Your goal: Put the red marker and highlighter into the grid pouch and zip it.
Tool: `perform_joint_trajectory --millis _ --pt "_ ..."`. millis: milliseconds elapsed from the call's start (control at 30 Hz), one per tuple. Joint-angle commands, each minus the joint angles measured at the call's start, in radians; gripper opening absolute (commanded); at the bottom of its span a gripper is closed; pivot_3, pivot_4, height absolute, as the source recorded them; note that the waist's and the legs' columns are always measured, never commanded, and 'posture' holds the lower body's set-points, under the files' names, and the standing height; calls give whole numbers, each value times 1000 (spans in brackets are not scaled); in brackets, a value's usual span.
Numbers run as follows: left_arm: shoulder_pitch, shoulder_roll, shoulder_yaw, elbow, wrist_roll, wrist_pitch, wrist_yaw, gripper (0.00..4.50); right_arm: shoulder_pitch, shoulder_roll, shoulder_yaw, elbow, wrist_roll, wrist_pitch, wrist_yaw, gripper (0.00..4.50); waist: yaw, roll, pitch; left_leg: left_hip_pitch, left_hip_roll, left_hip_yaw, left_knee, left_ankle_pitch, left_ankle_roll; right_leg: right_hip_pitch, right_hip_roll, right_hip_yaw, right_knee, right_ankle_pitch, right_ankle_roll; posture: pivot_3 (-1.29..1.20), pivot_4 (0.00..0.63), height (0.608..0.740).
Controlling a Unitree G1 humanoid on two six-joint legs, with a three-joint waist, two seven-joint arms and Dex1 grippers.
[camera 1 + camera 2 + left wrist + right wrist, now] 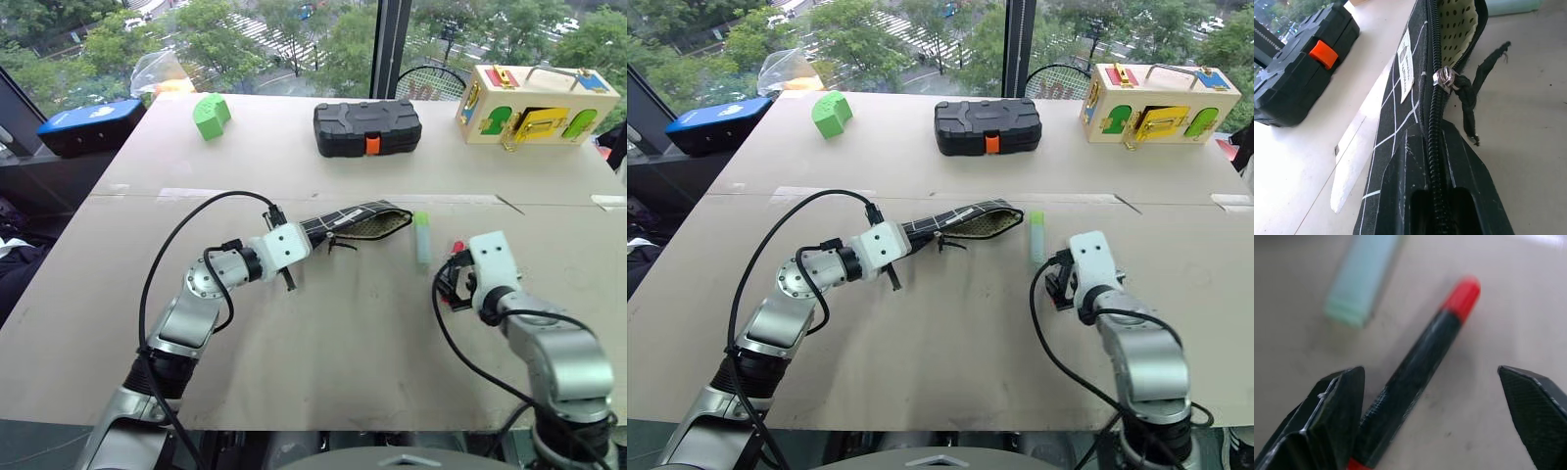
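Left gripper (pixel 299 238) clamped on end of grid pouch (pixel 358 222), pouch mouth gaping away from it. Highlighter (pixel 422 237) just beyond pouch mouth, between both grippers. Right gripper (pixel 455 277) over red marker (pixel 457 246), beside highlighter.

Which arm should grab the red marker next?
Right. The right gripper hangs open over the red marker, while the left gripper is shut on the grid pouch.
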Motion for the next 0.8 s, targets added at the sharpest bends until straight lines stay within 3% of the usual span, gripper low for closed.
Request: perform_joint_trajectory --millis 33,133,167,233,400,467,567,633,800 --pt "-19 10 20 -36 -20 -16 -9 0 28 31 -27 28 -35 -57 -72 2694 1 -1 -1 0 0 0 0 0 0 0 0 0 0 0 0 0 150 740" --pt "-19 7 22 -38 -23 -16 -12 0 38 25 -65 6 -8 -61 -50 1435 4 -1 -1 0 -1 0 0 0 0 0 0 1 0 0 0 0 150 740" --pt "-19 5 23 -39 -26 -15 -12 0 40 7 -90 -14 12 -49 -21 736 4 -1 -1 0 -1 0 1 0 0 0 0 1 0 0 0 0 150 740" --pt "-22 0 22 -40 -31 -14 -11 0 50 -56 -123 -56 60 -33 56 351 5 -1 0 0 -1 0 1 0 0 0 0 1 0 0 0 0 150 740" --pt "-32 -17 15 -39 -47 -11 -17 0 4 -352 -240 -170 296 -15 400 263 0 1 1 0 -1 -1 0 0 0 0 1 1 -1 0 0 0 150 740" --pt "-41 -23 6 -34 -48 -17 -25 0 -77 -486 -214 -169 381 -38 523 263 -12 2 1 1 0 -1 0 0 0 0 2 1 -1 0 0 0 150 740" --pt "-53 -29 -5 -26 -44 -23 -31 0 -218 -674 -53 -111 394 -134 629 262 -22 3 2 2 0 -2 -1 -2 4 1 2 1 -1 0 0 0 150 740" --pt "-62 -33 -13 -23 -40 -28 -35 0 -301 -743 70 -60 366 -212 665 262 -22 0 1 3 1 -2 -2 -3 5 2 2 1 -1 0 0 0 150 740" --pt "-75 -28 -35 -27 -19 -56 -49 0 -525 -713 337 111 242 -361 680 261 -21 0 2 2 0 -3 -1 0 0 2 1 3 -2 0 0 0 150 740"
